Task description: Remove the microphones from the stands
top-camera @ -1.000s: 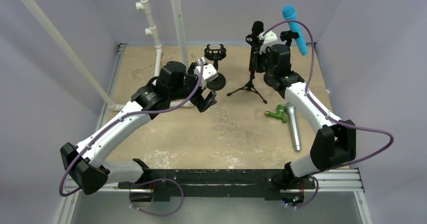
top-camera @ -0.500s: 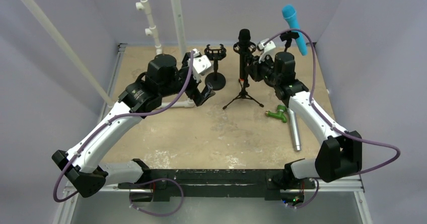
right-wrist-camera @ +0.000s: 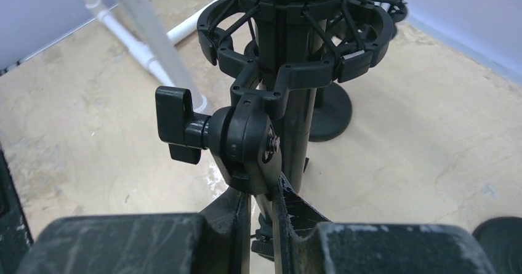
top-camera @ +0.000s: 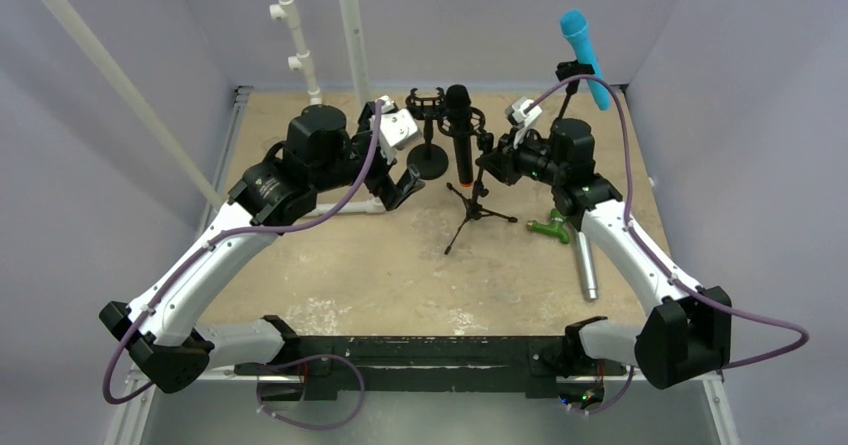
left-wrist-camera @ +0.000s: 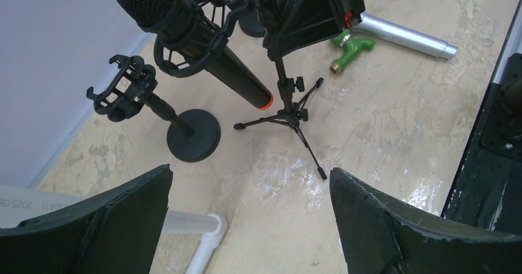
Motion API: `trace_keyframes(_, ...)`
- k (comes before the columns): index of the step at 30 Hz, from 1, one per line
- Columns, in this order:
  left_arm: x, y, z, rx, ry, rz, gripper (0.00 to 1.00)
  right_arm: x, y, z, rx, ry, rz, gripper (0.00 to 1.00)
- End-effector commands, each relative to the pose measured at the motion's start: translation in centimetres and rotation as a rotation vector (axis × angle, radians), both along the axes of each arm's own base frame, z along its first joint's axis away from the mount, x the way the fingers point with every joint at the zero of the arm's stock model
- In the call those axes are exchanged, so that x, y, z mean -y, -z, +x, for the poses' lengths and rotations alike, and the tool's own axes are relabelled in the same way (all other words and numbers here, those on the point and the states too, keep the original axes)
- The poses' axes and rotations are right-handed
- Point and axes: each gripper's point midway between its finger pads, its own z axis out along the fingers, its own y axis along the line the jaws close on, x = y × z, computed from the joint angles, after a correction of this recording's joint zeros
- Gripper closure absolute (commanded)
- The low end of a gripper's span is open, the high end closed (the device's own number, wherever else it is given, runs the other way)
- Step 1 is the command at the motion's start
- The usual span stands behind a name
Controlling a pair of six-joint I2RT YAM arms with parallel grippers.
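Since the right fingers are clamped shut on the pole of the tripod stand just under its swivel joint, their job is to brace it firmly and move it towards the left gripper; the left fingers, spread wide and empty, face the black microphone, which sits tilted in the shock mount atop that stand. The clean move, I judge, is to close them on the microphone's upper end, above the shock mount, and slide it out along its own axis; steer clear of the empty round-based stand nearby on the worktop.

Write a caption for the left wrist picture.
Open left claw faces the black microphone on its tripod stand, beside an empty stand.
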Motion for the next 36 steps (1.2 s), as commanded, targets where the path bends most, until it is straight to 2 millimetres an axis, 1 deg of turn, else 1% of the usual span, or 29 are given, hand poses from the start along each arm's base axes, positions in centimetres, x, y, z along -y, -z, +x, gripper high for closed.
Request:
trace_keyframes(1,0.0,-2.3,0.2,0.036,-0.008,-0.047,0.04,-1.6,1.9,-4.9,-0.115,-0.194,0.016,1.0)
trace_keyframes(5,0.1,-2.6,0.4,-0.042,-0.044,-0.124,0.05,-1.9,2.0,-7.2,-0.122,-0.293,0.008,1.0)
trace_keyframes(9,0.7,-2.4,0.4,-0.117,-0.067,-0.198,0.05,-2.0,2.3,-9.0,-0.133,-0.359,0.003,1.0)
trace_keyframes(12,1.4,-1.8,0.8,-0.185,-0.096,-0.247,0.05,-2.1,2.4,-10.0,-0.153,-0.396,0.009,1.0)
trace_keyframes(16,2.8,-1.4,1.6,-0.263,-0.094,-0.291,0.04,-2.3,2.4,-11.1,-0.184,-0.445,0.004,1.0)
trace_keyframes(19,3.8,-1.3,1.9,-0.293,-0.074,-0.309,0.04,-2.3,2.4,-11.7,-0.194,-0.474,0.001,1.0)
trace_keyframes(23,4.3,-0.5,2.8,-0.284,-0.078,-0.3,0.03,-2.1,2.7,-12.3,-0.202,-0.487,-0.003,1.0)
trace_keyframes(28,4.8,-0.7,3.4,-0.232,-0.06,-0.331,0.02,-2.0,2.8,-12.6,-0.203,-0.49,-0.009,1.0)
trace_keyframes(31,5.1,-0.4,3.8,-0.231,-0.057,-0.327,0.03,-2.0,2.9,-12.6,-0.204,-0.49,-0.011,1.0)
trace_keyframes(36,5.6,0.5,4.3,-0.247,-0.056,-0.317,0.06,-1.9,3.0,-12.5,-0.202,-0.486,-0.014,1.0)
